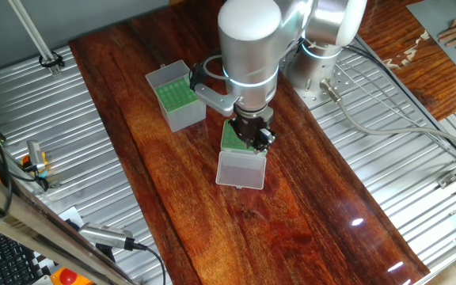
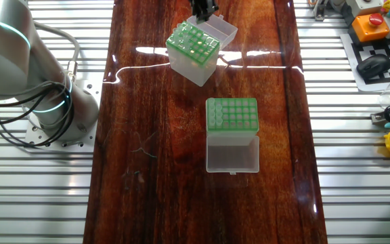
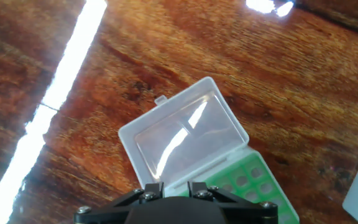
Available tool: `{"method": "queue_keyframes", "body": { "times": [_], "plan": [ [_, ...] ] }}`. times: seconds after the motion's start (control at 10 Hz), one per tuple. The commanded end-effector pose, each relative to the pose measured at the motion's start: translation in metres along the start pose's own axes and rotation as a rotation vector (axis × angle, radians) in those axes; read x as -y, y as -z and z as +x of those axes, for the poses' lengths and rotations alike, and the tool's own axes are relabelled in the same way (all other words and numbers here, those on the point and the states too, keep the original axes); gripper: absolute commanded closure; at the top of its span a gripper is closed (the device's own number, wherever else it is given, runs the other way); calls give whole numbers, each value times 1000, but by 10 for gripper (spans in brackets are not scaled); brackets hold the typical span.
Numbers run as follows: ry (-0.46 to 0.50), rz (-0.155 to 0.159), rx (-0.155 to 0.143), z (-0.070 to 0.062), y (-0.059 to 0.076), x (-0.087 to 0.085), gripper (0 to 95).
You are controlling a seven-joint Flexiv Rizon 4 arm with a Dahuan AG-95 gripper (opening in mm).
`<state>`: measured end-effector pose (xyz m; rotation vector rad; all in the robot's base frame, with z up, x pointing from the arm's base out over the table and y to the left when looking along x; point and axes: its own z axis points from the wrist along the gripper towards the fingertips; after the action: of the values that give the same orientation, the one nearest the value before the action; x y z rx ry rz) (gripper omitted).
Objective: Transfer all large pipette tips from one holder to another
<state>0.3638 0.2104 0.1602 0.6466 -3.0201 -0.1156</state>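
In one fixed view the gripper (image 1: 254, 134) hangs over the clear-lidded holder (image 1: 233, 136), hiding much of its green rack; the open lid (image 1: 241, 169) lies flat on the desk (image 1: 165, 198). The grey holder (image 1: 177, 96) stands well apart.

In the other fixed view the gripper is cut off at the top edge. Pale spots on the clear-lidded holder's rack may be pipette tips (image 2: 196, 42).

The hand view shows the gripper's two fingertips, with a small gap between them.

bright overhead light, white glare streaks on glossy table (image 3: 73, 56); hand view slightly soft
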Motion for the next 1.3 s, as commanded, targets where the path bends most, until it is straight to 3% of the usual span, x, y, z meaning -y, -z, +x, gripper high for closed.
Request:
{"method": "queue_keyframes", "body": {
  "times": [0.1,0.7,0.8,1.0,1.1,1.3],
  "plan": [
    [23,0,-5,2,-2,4,760],
    [35,7,7,19,-12,3,760],
    [33,9,8,19,-12,3,950],
    [39,11,21,19,-11,3,950],
    [44,11,24,18,-11,3,950],
    [54,10,25,12,3,2,950]
  ]
}}
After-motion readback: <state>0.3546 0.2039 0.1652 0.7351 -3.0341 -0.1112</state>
